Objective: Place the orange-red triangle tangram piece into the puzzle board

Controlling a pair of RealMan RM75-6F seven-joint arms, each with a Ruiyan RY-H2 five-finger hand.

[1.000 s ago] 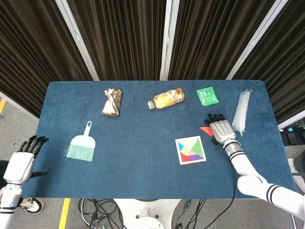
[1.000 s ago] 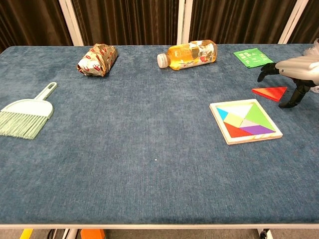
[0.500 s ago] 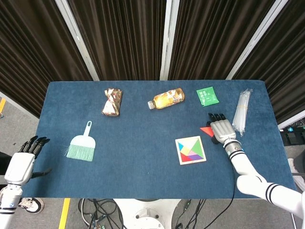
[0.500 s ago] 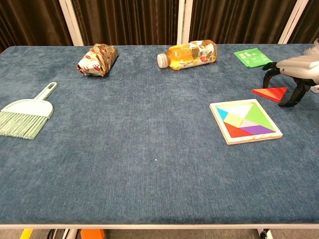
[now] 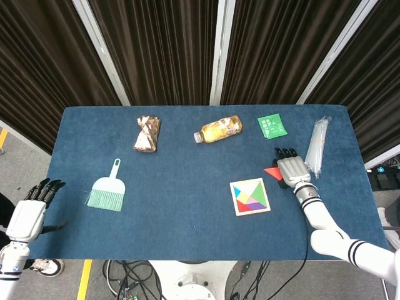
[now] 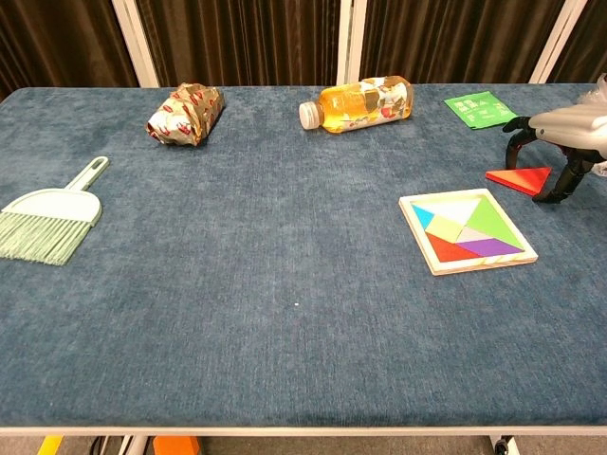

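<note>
The orange-red triangle (image 5: 271, 170) (image 6: 519, 177) lies on the blue cloth just beyond the puzzle board's far right corner. My right hand (image 5: 290, 170) (image 6: 569, 128) arches over it, one finger down at its back edge and the thumb at its right corner, pinching it. The wooden puzzle board (image 5: 253, 212) (image 6: 479, 265) holds several coloured pieces and sits in front of and to the left of that hand. My left hand (image 5: 28, 215) hangs off the table's near left corner, fingers straight, holding nothing.
A mint brush (image 5: 107, 195) (image 6: 47, 223) lies at the left. A crumpled snack wrapper (image 5: 147, 132) (image 6: 185, 112), a juice bottle (image 5: 219, 129) (image 6: 360, 102) and a green packet (image 5: 272, 125) (image 6: 481, 106) line the back. A clear straw bag (image 5: 316, 147) lies right of my hand.
My right hand's fingers have come down and closed around the triangle, and the piece has slid slightly to the right. My left hand has barely drifted.
</note>
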